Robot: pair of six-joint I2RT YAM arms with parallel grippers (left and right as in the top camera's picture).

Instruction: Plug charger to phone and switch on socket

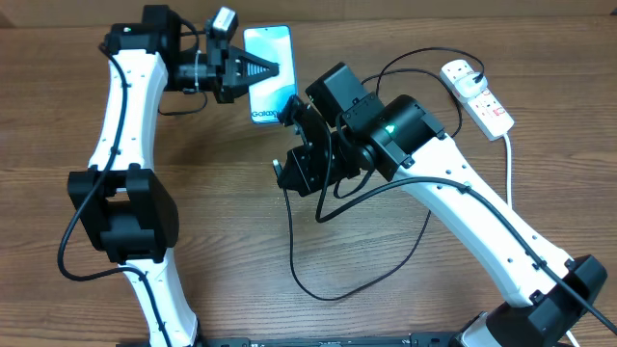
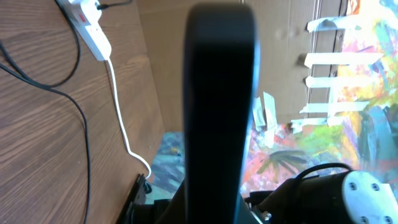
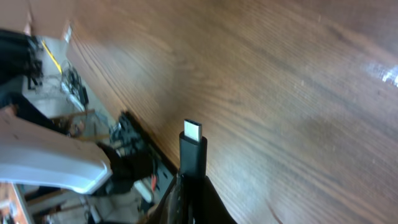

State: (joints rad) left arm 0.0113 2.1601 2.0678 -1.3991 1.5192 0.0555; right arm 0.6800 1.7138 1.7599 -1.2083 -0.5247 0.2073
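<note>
Right gripper, clasping thin black charger cable's tip, faces slim teal-screened phone end-on, clamped by left gripper.

- A robotics lab is indicated: a left arm and a right arm are mounted at one edge of a wooden table.
- Beyond the table, cardboard walling (with paint-splashed sheeting alongside) is seen.

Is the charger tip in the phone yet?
Out. The right wrist view shows the charger tip bare, its metal end exposed over the table.
</note>
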